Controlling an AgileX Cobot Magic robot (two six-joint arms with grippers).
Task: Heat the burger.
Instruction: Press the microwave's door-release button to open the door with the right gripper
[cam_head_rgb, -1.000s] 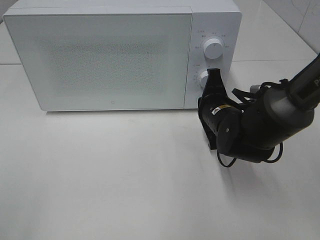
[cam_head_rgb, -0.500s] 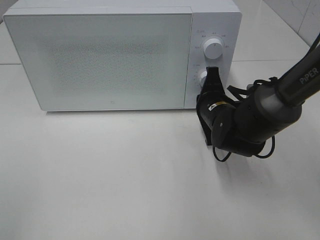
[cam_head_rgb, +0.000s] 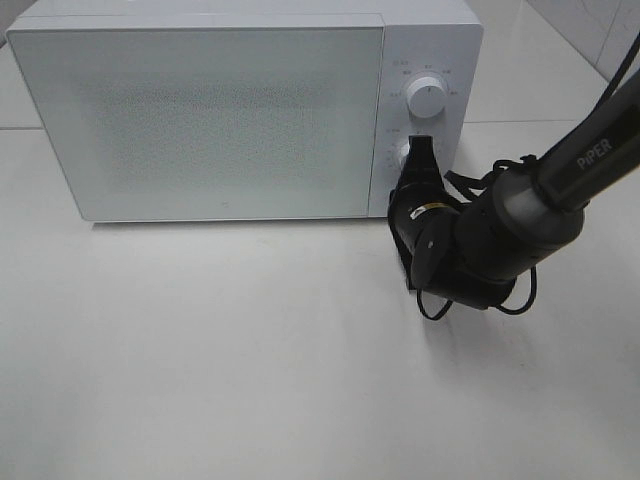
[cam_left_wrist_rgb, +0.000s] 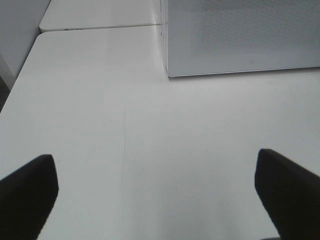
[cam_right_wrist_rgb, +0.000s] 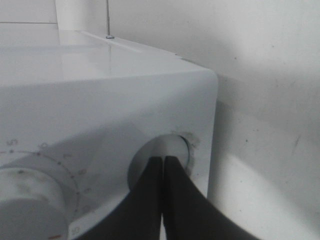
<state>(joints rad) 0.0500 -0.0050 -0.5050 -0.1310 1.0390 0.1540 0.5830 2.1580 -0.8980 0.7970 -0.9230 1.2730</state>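
Observation:
The burger is out of view; the white microwave (cam_head_rgb: 220, 120) has its frosted door closed. My right gripper (cam_head_rgb: 421, 146) is shut, and its tips rest against the lower knob (cam_head_rgb: 405, 156) on the control panel. In the right wrist view the two closed fingers (cam_right_wrist_rgb: 163, 161) meet on that lower knob (cam_right_wrist_rgb: 176, 148), with the upper dial (cam_right_wrist_rgb: 25, 210) beside it. My left gripper (cam_left_wrist_rgb: 157, 195) hangs open over bare table with nothing between its fingers; the left arm does not show in the exterior high view.
The microwave's upper dial (cam_head_rgb: 428, 97) sits above the lower knob. The white table (cam_head_rgb: 250, 360) stretches in front of the microwave. The microwave's lower corner (cam_left_wrist_rgb: 240, 45) shows in the left wrist view. The right arm's black cables (cam_head_rgb: 470, 300) loop beneath its wrist.
The right arm has shifted a little left and closer to the microwave, and its closed tips have crept up onto the lower knob. The door stays closed.

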